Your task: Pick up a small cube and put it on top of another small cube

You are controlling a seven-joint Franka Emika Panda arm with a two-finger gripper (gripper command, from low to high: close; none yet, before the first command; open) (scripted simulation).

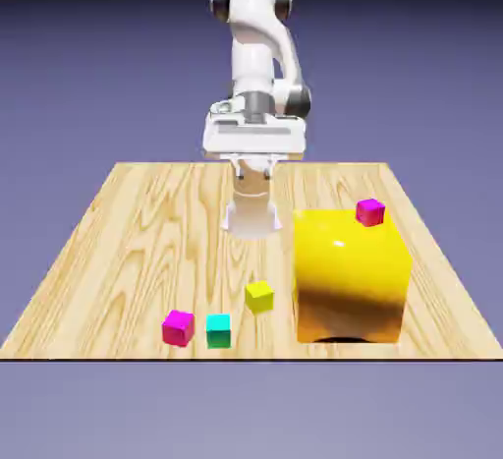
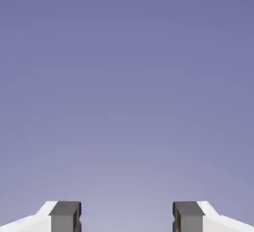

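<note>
no text, labels, numbers or signs can be read anywhere.

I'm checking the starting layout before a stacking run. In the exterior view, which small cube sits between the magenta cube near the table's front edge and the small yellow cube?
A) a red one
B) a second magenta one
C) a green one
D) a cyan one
D: a cyan cube stands between the magenta cube and the small yellow cube.

Simulated robot workspace — rendered arm, plain backdrop.
</note>
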